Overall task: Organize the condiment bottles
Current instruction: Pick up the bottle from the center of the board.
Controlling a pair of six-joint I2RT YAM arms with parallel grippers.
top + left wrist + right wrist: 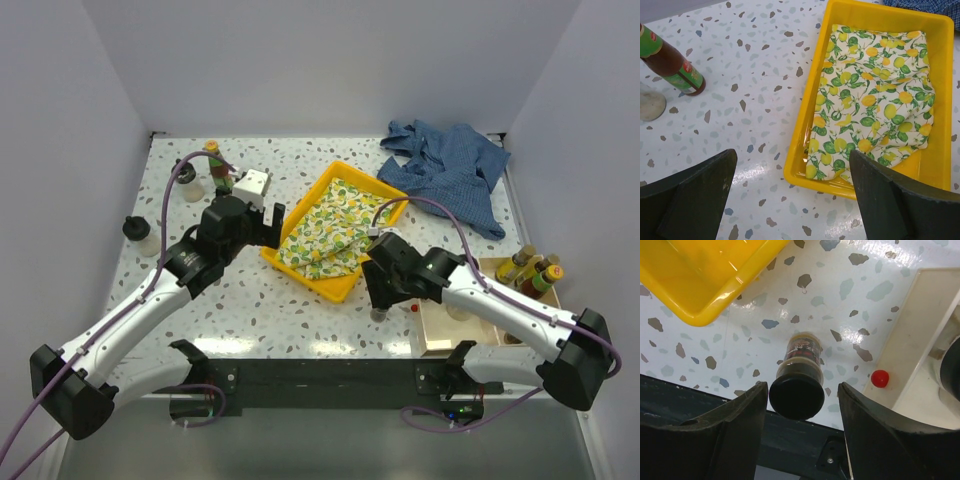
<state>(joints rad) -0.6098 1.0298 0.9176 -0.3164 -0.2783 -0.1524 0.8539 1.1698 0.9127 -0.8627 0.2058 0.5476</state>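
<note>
While the right gripper (801,390) stands over a squat black-lidded jar (801,352), its jaws are half narrowed and straddle the lid. A sliver of gap shows on one side, so nothing is clamped yet. The jar stands upright on the table's near edge, between the yellow tray (705,315) on the left and the wooden box (920,320) on the right, where amber bottles (535,270) already stand.

The step in hand looks like gripping this jar to carry it into the box. To do it well, the fingers should be centred on the lid so both pads meet it together. Otherwise the jar may be nudged toward the edge. It should be lifted straight up before swinging right, clearing the box wall and the small red object (880,378) beside it.

The left gripper (792,195) hangs wide open and holds nothing, above bare table left of the tray, with a green-labelled bottle (677,67) further left.
</note>
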